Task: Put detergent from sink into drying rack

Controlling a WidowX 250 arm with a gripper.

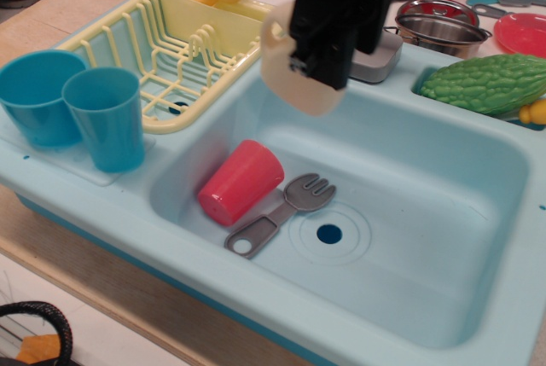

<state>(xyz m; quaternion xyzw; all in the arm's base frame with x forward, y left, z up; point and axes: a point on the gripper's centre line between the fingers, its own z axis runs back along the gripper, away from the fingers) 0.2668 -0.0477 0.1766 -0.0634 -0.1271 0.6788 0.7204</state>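
My black gripper is shut on the cream-beige detergent jug and holds it tilted in the air above the sink's back left rim. The jug's loop handle points left, toward the pale yellow drying rack, which sits just left of it. The light blue sink lies below. Most of the jug's top is hidden behind the gripper.
A red cup lies on its side in the sink beside a grey toy fork and the drain hole. Two blue cups stand at the left. A green gourd, a metal pot and red dishes sit behind.
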